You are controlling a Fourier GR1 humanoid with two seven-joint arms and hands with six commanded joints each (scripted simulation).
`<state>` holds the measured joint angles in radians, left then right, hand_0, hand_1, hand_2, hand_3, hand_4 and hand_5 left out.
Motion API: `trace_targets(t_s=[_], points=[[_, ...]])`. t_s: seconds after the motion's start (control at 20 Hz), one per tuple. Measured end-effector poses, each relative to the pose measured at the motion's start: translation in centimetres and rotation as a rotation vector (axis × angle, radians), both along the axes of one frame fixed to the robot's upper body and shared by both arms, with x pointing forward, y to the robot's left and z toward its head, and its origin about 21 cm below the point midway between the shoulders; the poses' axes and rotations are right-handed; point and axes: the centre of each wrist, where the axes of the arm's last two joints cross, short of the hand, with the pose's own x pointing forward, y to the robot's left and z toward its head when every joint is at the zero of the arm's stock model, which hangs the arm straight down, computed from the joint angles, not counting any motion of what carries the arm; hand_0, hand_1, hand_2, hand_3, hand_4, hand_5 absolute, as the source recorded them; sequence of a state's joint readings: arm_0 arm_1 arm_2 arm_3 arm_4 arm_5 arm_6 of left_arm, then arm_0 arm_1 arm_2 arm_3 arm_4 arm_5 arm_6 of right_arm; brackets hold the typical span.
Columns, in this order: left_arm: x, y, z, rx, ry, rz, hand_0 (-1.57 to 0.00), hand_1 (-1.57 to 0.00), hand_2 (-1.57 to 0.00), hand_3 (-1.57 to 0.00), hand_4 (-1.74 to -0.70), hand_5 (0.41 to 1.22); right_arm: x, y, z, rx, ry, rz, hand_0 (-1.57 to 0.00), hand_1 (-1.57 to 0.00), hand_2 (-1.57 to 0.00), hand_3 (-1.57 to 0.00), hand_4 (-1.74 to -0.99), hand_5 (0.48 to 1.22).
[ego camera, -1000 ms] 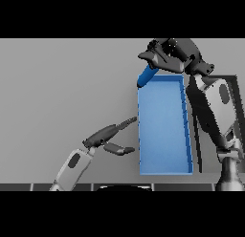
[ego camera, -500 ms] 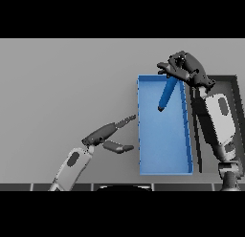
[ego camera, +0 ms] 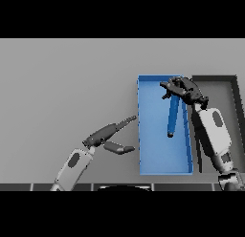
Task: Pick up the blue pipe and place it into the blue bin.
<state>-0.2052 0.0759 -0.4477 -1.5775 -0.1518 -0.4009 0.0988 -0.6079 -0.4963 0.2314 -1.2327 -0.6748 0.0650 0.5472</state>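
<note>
- Right now the right hand (ego camera: 184, 90) is over the far right part of the blue bin (ego camera: 155, 159), fingers curled down around the top end of the blue pipe (ego camera: 172, 117).
- Pipe hangs from that hand, nearly upright in the view, lower end pointing toward the bin's near edge. It sits within the bin's outline; can't tell if the low end touches the floor.
- Bin sits on the grey table (ego camera: 62, 83) toward its right side; a dark tray (ego camera: 235, 88) is just beside it, against the bin's right wall.
- Left hand (ego camera: 107, 135) idles on the table just off the bin's left wall, fingers straight and relaxed, holding nothing.
- Step, my read: placing phase, pipe carried in and about to be let go.
- Next move calls for loosening the fingers so the pipe drops flat inside, then lifting the hand clear without catching the right wall.
- Risk: pipe tips against the wall and leans instead of lying down.
</note>
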Motion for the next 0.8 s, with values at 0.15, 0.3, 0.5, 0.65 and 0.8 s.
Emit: trace_targets(t_s=[0.15, 0.3, 0.5, 0.65, 0.8], points=[[-0.2, -0.3, -0.1, -0.009, -0.002, -0.007, 0.0, 0.0, 0.0, 0.0, -0.89, 0.454, 0.3, 0.4, -1.3, -0.007, 0.046, -0.037, -0.67, -0.6, -0.57, -0.46, -1.338, 1.157], [-0.2, -0.3, -0.2, -0.002, 0.006, -0.006, 0.0, 0.0, 0.0, 0.0, -0.89, 0.452, 0.3, 0.4, -1.7, -0.112, 0.13, 0.032, -0.34, -0.31, -0.29, -0.23, -1.208, 1.028], [0.0, 0.0, 0.0, -0.007, 0.001, -0.01, 0.0, 0.0, 0.0, 0.0, -0.9, 0.45, 0.4, 1.4, -2.7, -0.273, -0.026, 0.131, -0.14, -0.12, -0.12, -0.1, -1.131, 0.857], [0.2, -0.1, 0.0, 0.002, 0.01, 0.007, 0.0, 0.0, 0.0, 0.0, -0.91, 0.455, 0.5, 1.2, -3.2, -0.316, -0.055, 0.147, -0.07, -0.06, -0.06, -0.05, -1.125, 0.764], [0.1, -0.3, -0.1, -0.007, 0.007, -0.003, 0.0, 0.0, 0.0, 0.0, -0.91, 0.459, 0.8, 0.9, -3.7, -0.365, 0.016, 0.12, -0.04, -0.03, -0.03, -0.02, -1.122, 0.705]])
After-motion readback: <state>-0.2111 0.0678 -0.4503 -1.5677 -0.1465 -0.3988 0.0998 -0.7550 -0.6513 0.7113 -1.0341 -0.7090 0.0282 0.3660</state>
